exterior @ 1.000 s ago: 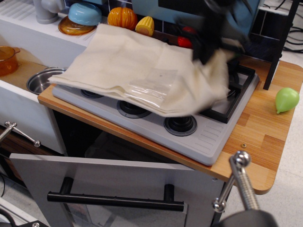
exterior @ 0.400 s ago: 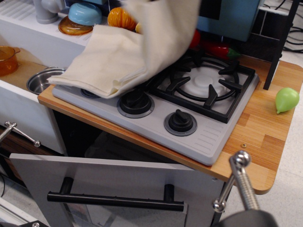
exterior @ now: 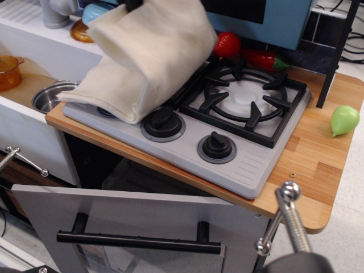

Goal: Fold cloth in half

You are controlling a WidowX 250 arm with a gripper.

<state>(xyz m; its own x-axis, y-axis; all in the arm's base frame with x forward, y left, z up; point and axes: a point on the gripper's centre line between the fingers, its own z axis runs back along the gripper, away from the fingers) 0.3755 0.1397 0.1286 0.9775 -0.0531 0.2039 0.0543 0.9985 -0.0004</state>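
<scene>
The cream cloth is lifted at its right side and swung over to the left. It hangs in a bulging fold over the stove's left half, and its lower layers still rest on the left burners. Only a dark tip of my gripper shows at the top edge, where the cloth's raised edge hangs from it. The jaws are hidden by the fabric. The clear plastic patch is out of sight.
The stove top has its right black grate and two knobs uncovered. A red fruit and a red pepper lie behind it. A green pear sits on the wooden counter at right. A steel pot stands at left.
The cloth's right edge was lifted off the right burner and carried up and to the left, which uncovered the grate. The fold now hangs further left, and the pumpkin and corn are hidden.
</scene>
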